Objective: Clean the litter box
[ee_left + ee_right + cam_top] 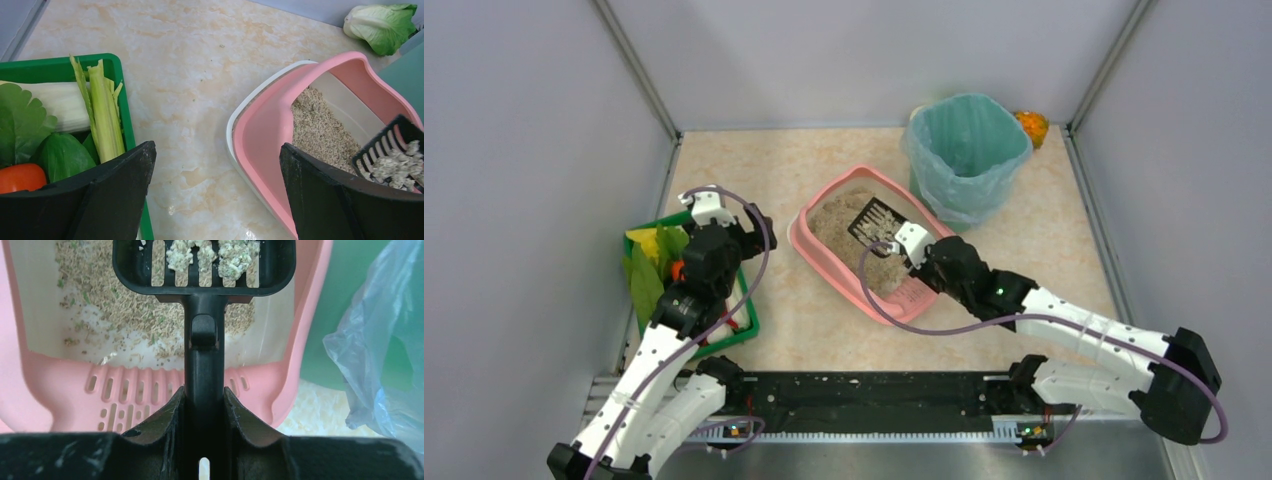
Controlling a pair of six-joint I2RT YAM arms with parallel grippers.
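Observation:
The pink litter box (804, 238) lies mid-table with beige litter (836, 222) inside and a slotted ledge (125, 392) at its near end. My right gripper (914, 250) is shut on the handle of a black slotted scoop (879, 222). The scoop (202, 265) is held above the litter and carries pale clumps (220, 252). It also shows in the left wrist view (390, 160). My left gripper (217, 187) is open and empty. It hangs over bare table between the green tray and the litter box (260, 130).
A tall teal-lined bin (967, 155) stands right behind the litter box, with its plastic liner (380, 350) close to the scoop. A green tray (746, 300) of vegetables sits at the left (115, 65). An orange item (1032, 126) lies behind the bin. A lettuce (382, 25) lies beyond.

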